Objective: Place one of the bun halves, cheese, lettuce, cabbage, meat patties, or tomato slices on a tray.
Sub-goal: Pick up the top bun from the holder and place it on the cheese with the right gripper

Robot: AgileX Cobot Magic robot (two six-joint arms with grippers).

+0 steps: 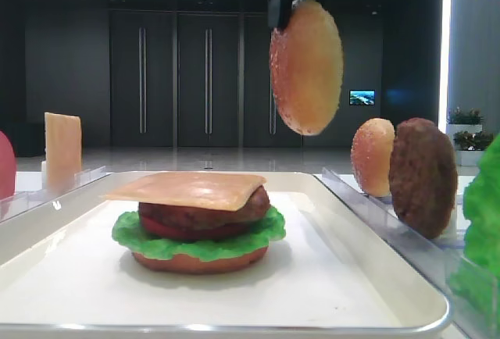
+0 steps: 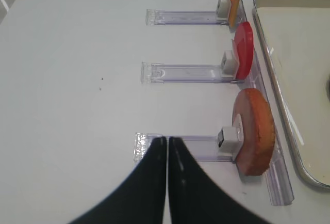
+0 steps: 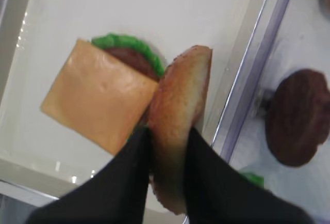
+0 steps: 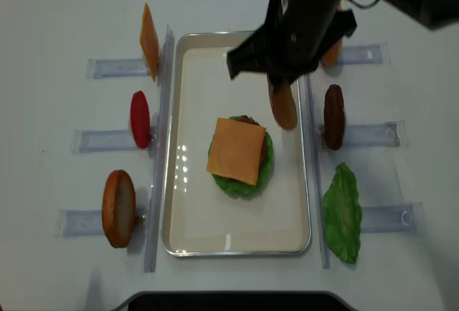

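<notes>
The white tray (image 4: pixel 183 232) sits in the middle of the table (image 4: pixel 57 254), and on it there's my stack: flat bottom bun (image 1: pixel 199 262), green lettuce (image 1: pixel 195 244), a red layer I can't quite make out, a meat patty (image 1: pixel 205 212), and a square cheese slice (image 4: pixel 237 150) lying on top, corners hanging past the patty. Above it, near the tray's right rim, my right gripper (image 3: pixel 167 141) has its black fingers (image 3: pixel 129 177) pinched on the domed bun top (image 3: pixel 180 115), carried on edge in the air, clear of the stack. Out on the right, the clear racks hold another bun half (image 1: pixel 373 157), a patty (image 1: pixel 423 176) and a lettuce leaf (image 4: pixel 342 214). On the left, more racks: cheese (image 4: pixel 148 41), a tomato slice (image 4: pixel 140 119), a bun half (image 4: pixel 118 208). My left gripper (image 2: pixel 167 144) hovers high above the table, short of the nearest rack (image 2: pixel 206 149), fingertips pressed together on nothing.
</notes>
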